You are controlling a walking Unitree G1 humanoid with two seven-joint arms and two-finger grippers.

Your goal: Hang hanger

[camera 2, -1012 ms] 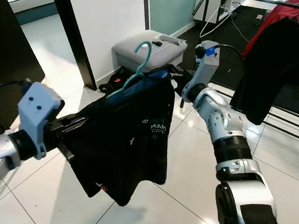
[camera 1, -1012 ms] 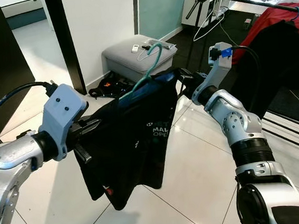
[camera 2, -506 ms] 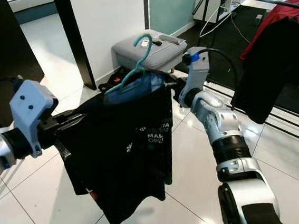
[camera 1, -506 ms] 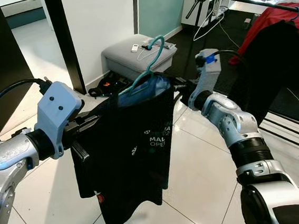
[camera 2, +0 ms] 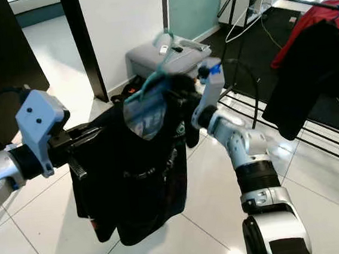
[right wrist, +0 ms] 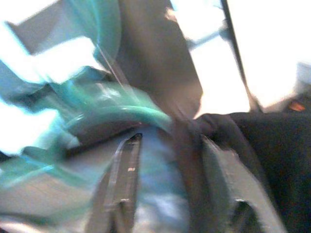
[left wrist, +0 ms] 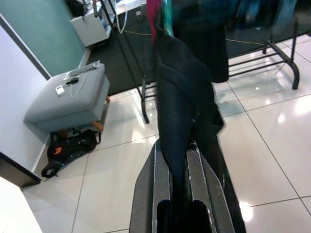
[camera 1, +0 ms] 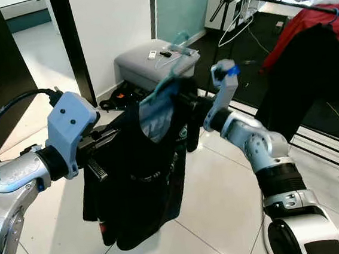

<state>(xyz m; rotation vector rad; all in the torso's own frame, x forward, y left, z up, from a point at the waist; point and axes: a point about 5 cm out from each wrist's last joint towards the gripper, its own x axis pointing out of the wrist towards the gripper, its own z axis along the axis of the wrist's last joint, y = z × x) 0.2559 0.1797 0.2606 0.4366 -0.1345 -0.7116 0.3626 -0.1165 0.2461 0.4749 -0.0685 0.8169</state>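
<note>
A black T-shirt (camera 1: 140,184) hangs on a teal hanger (camera 2: 153,80) in front of me, between my two arms. The hanger's hook (camera 2: 165,38) points up and is blurred. My left gripper (camera 1: 106,140) is shut on the shirt's shoulder at the left; in the left wrist view black fabric (left wrist: 180,111) runs out from between its fingers (left wrist: 163,179). My right gripper (camera 1: 192,105) holds the other end of the hanger. In the right wrist view its fingers (right wrist: 124,179) have the teal hanger (right wrist: 121,119) and the blue collar lining between them, in a blurred picture.
A clothes rack (camera 1: 292,0) stands at the right with a red garment (camera 1: 300,21) and a black garment (camera 1: 308,68) on it. Behind the shirt sits a grey ottoman (camera 1: 139,61), with a black bag (camera 1: 114,99) on the tiled floor and a dark door post (camera 1: 71,46) to the left.
My right gripper has swung left and nearer, turning the hanger. The shirt now hangs bunched and narrower, with its blue collar lining facing me. The left arm has barely moved.
</note>
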